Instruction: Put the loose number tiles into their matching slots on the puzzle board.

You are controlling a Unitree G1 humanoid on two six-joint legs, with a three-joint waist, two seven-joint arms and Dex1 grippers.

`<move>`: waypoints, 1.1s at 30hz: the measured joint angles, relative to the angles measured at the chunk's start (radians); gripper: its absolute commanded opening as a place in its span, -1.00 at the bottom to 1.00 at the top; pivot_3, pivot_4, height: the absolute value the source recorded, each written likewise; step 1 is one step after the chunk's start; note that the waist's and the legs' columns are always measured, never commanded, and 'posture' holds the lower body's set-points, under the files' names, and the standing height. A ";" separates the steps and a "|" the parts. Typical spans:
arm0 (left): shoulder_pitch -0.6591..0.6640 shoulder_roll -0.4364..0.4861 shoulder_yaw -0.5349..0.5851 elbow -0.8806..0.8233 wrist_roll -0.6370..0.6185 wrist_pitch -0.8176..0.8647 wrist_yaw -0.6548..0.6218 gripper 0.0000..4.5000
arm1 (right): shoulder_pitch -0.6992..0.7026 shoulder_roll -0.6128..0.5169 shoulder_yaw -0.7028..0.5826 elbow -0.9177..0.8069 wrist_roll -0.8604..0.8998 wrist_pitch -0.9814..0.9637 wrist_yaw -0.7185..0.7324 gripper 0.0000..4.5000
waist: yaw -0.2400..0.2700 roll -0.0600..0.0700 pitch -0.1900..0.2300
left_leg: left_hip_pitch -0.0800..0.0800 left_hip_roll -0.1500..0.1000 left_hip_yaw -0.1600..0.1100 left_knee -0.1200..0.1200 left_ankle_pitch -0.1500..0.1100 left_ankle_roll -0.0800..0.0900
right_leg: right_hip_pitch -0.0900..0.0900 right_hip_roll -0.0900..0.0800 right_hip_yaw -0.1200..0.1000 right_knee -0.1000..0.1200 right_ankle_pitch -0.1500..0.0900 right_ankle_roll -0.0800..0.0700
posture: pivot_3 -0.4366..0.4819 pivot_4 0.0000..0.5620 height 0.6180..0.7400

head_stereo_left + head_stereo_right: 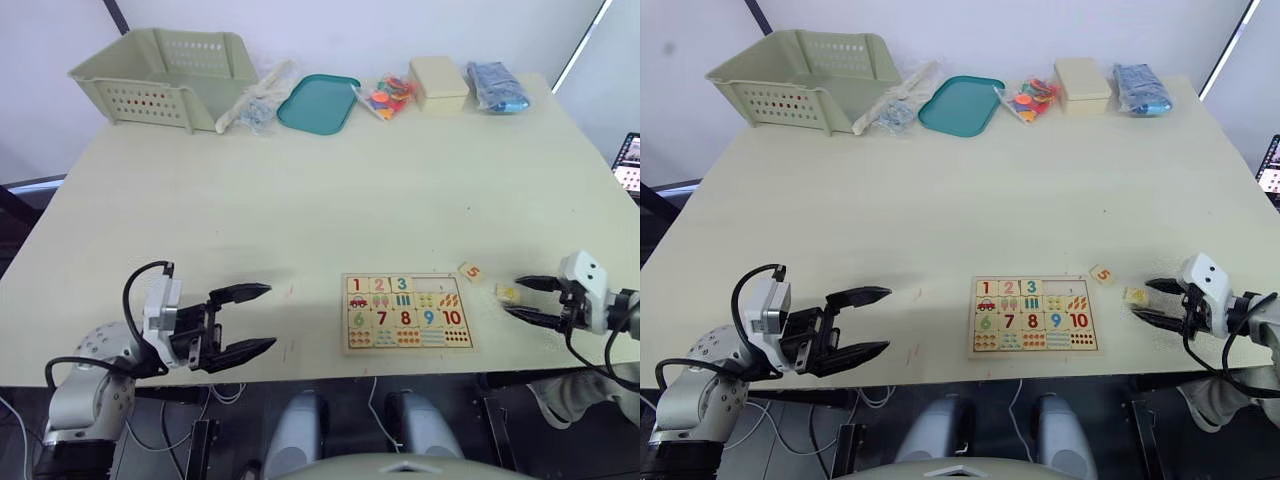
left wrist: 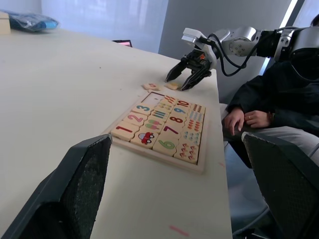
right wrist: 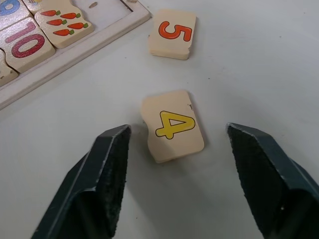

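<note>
Puzzle board (image 1: 407, 312) near the table's (image 1: 320, 190) front edge, partly filled; tiles 1, 2 and 3 sit in the upper row, and the lower row, 6 to 10, is complete; the two slots (image 1: 438, 286) at the row's right end are bare wood, so three of five placements appear done and two remain. The "4" tile (image 3: 172, 125) lies flat on the table between the spread fingers of the right gripper (image 1: 532, 300), not yet touched by either finger; jaws wide, straddling the tile with table showing on both sides. The "5" tile (image 3: 173, 33) lies just beyond the "4", farther from the fingertips and close to the board's raised frame, also loose. Left gripper (image 1: 242, 322) hovers over bare table on the board's other side, well apart from it, jaws open and empty. Judged stage: the pick of the "4" is about to begin; its slot is the farther of the two empty ones in the row, next to the 3; the "5" follows.
</note>
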 measured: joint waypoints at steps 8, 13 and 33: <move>0.014 0.000 0.001 -0.004 0.000 -0.007 -0.002 1.00 | 0.010 0.003 -0.001 -0.002 0.000 -0.018 -0.001 0.50 | -0.001 0.000 0.000 | 0.001 0.000 0.000 0.000 0.000 0.000 | 0.001 0.000 0.000 0.000 0.000 0.000 | -0.05 -0.47 1.00; 0.022 -0.001 0.002 0.010 0.001 -0.029 -0.019 1.00 | 0.018 0.004 -0.002 -0.004 0.005 -0.028 -0.004 0.17 | -0.001 0.000 0.000 | 0.001 0.000 0.000 0.000 0.000 0.000 | 0.001 0.000 0.000 0.000 0.000 0.000 | -0.05 -0.47 1.00; 0.045 -0.004 0.018 0.052 0.002 -0.076 -0.060 1.00 | -0.003 -0.201 -0.017 -0.492 0.095 0.307 -0.019 -0.62 | -0.003 0.005 0.002 | 0.000 0.001 -0.001 -0.001 0.000 0.000 | -0.001 0.001 0.000 0.000 -0.002 -0.003 | -0.05 -0.47 1.00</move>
